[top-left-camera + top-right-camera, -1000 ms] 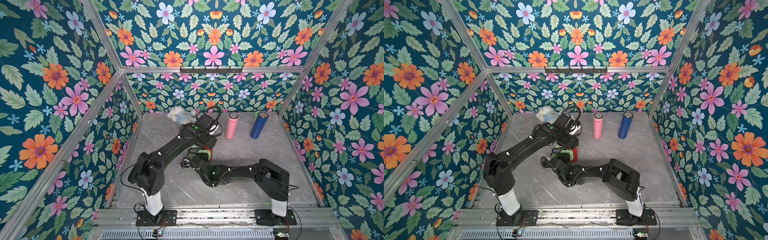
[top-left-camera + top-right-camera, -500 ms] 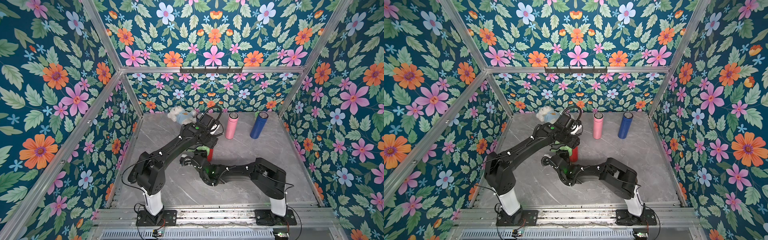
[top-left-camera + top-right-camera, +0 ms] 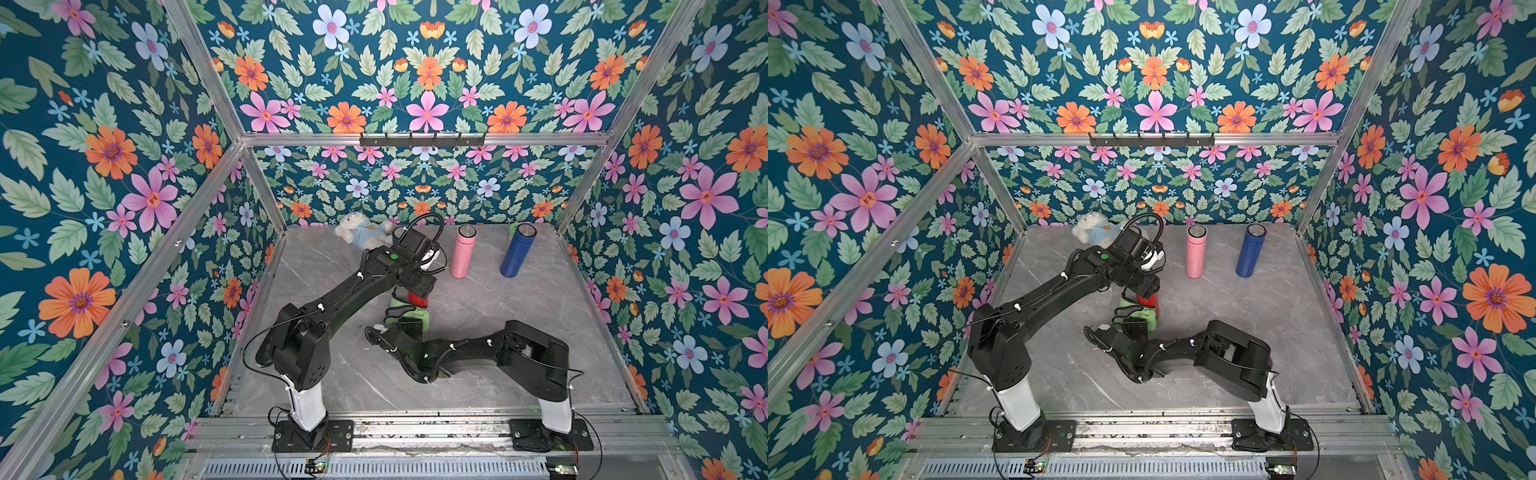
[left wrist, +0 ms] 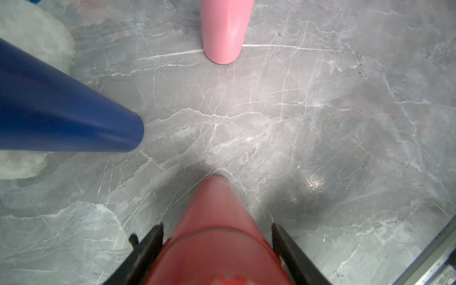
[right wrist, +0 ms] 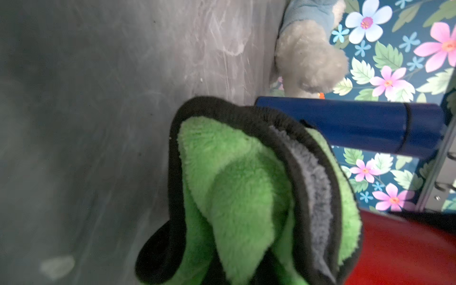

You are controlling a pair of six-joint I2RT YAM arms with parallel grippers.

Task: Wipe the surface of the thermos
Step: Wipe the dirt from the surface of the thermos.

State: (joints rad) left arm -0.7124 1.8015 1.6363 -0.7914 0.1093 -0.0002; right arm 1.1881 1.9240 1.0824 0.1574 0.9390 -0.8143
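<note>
Red thermos (image 4: pixel 214 204) upright on the bench (image 3: pixel 519 307), and the left claw (image 4: pixel 217 246) has it gripped near the top, a finger on either side. Touching the thermos's side is the green cloth (image 5: pixel 237 187), bunched and pinched tight in the right claw (image 3: pixel 409 328). Behind the red thermos, well apart, stand a pink thermos (image 3: pixel 463 251) and a blue thermos (image 3: pixel 515 251).

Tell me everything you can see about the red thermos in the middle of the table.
The red cylindrical thermos has a smooth, glossy, metal-looking body with a thin seam ringing its upper part. It stands upright near the middle of the grey marble-patterned table, apart from the pink cylindrical thermos and a dark blue one. The left tool grips it near the top, one black finger each side. A green fleecy cloth rests against its lower side.
</note>
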